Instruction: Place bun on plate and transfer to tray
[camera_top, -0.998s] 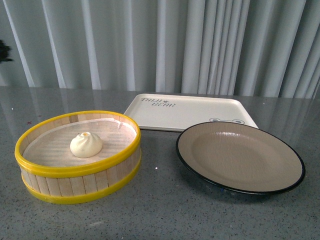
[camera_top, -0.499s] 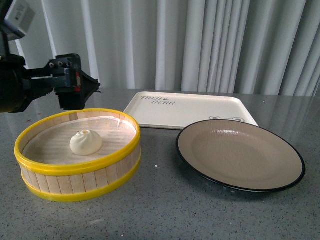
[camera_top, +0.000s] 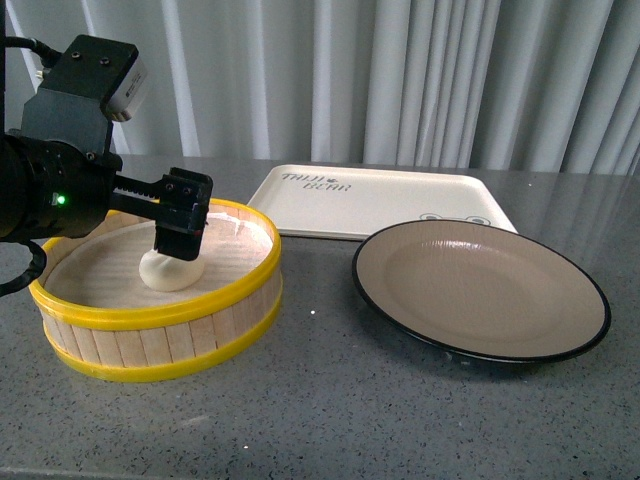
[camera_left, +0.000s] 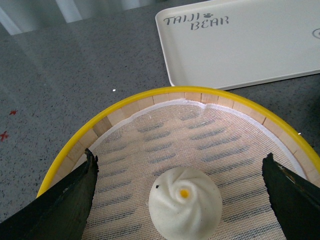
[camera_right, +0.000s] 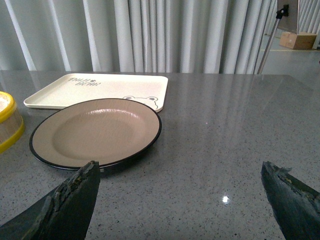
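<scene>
The cream-white bun (camera_top: 168, 271) with its orange dot lies inside the yellow-rimmed steamer basket (camera_top: 160, 338) at the left. My left gripper (camera_top: 182, 232) hangs open right over it. In the left wrist view the bun (camera_left: 185, 202) sits between the two dark fingers, which stand well apart from it on either side of the left gripper (camera_left: 180, 156). The taupe plate (camera_top: 480, 300) with a black rim rests bare at the right. The cream tray (camera_top: 380, 205) lies behind it. My right gripper (camera_right: 179, 166) is open above bare table beside the plate (camera_right: 95, 131). It does not show in the front view.
The steamer basket's wall (camera_left: 150, 97) rings the bun, with a white mesh liner under it. The tray (camera_left: 250, 45) lies just beyond the basket. Grey curtains close off the back. A tripod leg (camera_right: 272, 35) and a cardboard box (camera_right: 297, 40) stand past the table's far corner.
The left arm came in from the left and dropped over the steamer basket; its open gripper now hangs at the bun. Bun, plate and tray have not moved.
</scene>
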